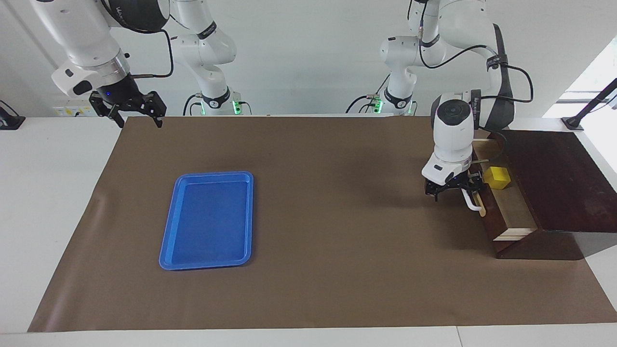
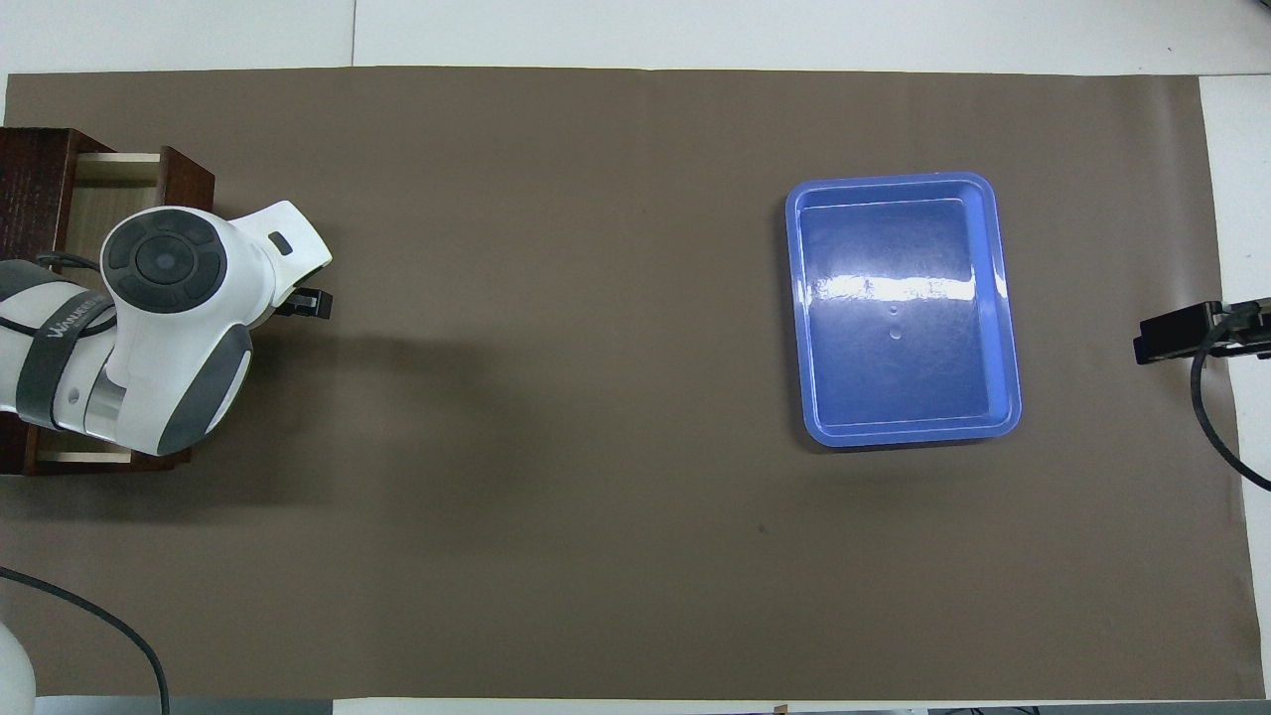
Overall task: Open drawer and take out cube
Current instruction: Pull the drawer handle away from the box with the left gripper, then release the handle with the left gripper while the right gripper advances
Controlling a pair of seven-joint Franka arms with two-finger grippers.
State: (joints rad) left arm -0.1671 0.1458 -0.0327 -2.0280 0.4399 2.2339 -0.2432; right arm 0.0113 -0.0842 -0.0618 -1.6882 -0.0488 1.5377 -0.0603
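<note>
A: Where is the drawer [image 1: 506,212]?

B: At three o'clock in the facing view, at the left arm's end of the worktop [image 1: 337,217], pulled partly out of its dark wooden box [image 1: 559,178], pale inside showing.

A: And the cube [image 1: 497,177]?

B: Yellow, inside the drawer, at the end nearer the robots.

A: The left gripper [image 1: 454,189]?

B: Down at the white handle [image 1: 471,201] on the drawer front; its jaws stand wide about the bar.

A: The right gripper [image 1: 128,108]?

B: Waiting at ten o'clock over the mat's [image 1: 337,270] side edge, jaws wide, empty. The blue tray [image 1: 208,219] lies nearby.
</note>
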